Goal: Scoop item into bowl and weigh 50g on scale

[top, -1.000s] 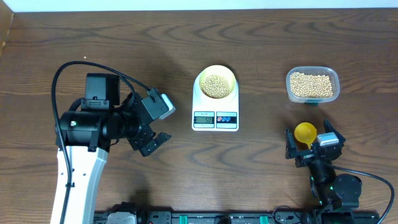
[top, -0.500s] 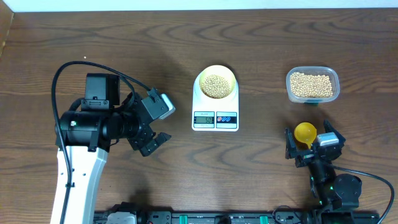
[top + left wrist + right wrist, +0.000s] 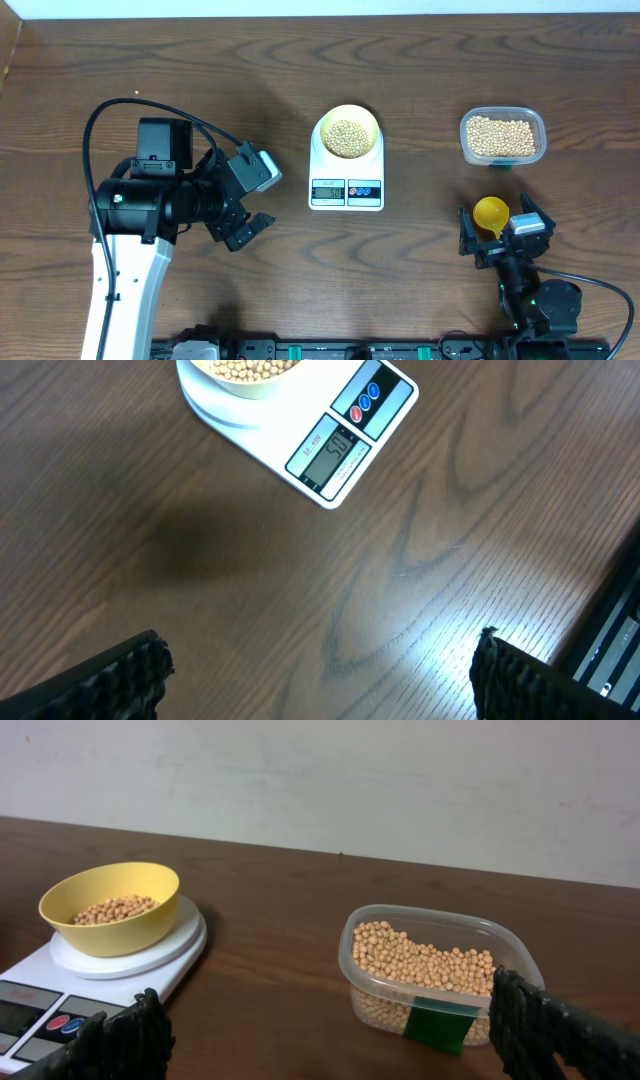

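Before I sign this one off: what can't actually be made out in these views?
- Scale display, right wrist: partly cut off at the bottom-left corner.
- Bowl, left wrist: mostly cut off by the top edge.
- Yellow scoop handle, overhead: hidden at the right tool; contact unclear.

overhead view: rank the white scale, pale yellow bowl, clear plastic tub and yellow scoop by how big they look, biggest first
1. flat white rectangular scale
2. clear rectangular plastic tub
3. small round pale yellow bowl
4. yellow scoop, clearly the smallest
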You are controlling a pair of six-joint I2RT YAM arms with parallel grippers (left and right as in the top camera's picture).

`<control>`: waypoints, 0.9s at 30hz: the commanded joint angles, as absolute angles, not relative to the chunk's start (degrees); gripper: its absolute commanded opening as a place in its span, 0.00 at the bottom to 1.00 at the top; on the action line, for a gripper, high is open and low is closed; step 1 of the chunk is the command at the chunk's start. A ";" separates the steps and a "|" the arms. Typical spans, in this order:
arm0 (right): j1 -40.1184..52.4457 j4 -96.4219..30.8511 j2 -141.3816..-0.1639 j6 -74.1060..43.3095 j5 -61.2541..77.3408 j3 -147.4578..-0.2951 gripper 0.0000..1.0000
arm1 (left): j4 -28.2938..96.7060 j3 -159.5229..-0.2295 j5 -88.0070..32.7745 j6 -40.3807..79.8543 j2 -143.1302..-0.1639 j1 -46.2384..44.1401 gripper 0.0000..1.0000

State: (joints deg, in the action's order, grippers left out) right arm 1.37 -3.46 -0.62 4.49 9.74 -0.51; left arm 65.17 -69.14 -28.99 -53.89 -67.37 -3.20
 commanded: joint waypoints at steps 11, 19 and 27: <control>1.91 -3.62 -0.32 5.21 9.34 -0.34 0.99 | 66.35 -69.71 -28.93 -53.78 -66.98 -3.01 0.98; 1.91 -3.62 -0.32 5.21 9.34 -0.34 0.99 | 73.97 -69.36 -28.93 -51.96 -65.43 -3.01 0.98; 1.91 -3.62 -0.32 5.21 9.34 -0.34 0.99 | 72.51 -65.43 -28.88 -38.98 -46.44 -3.01 0.98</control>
